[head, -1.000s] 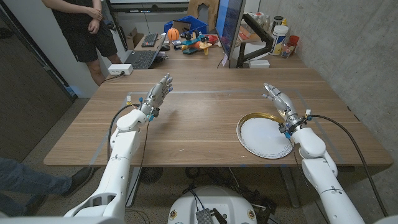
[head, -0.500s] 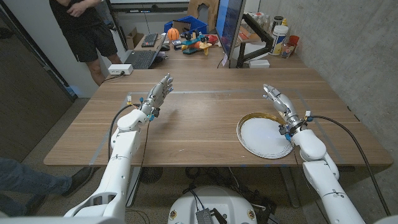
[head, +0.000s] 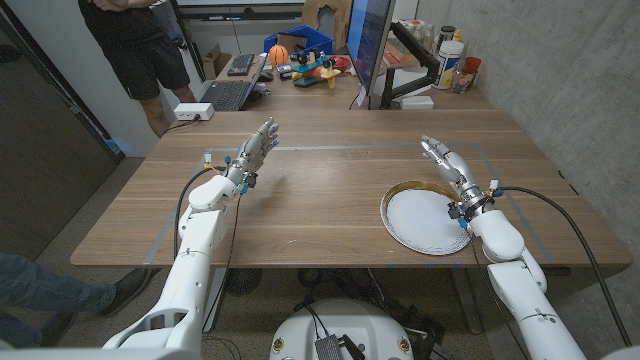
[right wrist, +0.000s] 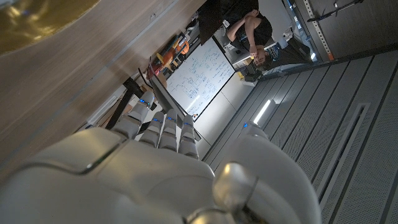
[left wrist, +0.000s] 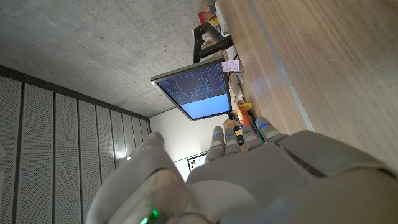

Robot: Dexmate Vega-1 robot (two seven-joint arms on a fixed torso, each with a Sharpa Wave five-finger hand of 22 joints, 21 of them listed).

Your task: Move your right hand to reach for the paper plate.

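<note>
The right robot hand (head: 446,162) is held empty, fingers spread, just beside the paper plate (head: 428,220) on the bench (head: 320,195); the left robot hand (head: 255,150) is likewise released.

No text, label or number can be read. The monitor (left wrist: 199,92) beyond the left hand's fingers (left wrist: 239,134) shows rows of pale characters on blue, too small to make out. The whiteboard (right wrist: 199,71) past the right hand's fingers (right wrist: 163,127) carries handwriting and diagrams, also illegible. Bottle labels (head: 452,50) at the worktop's far end are blurred.
</note>
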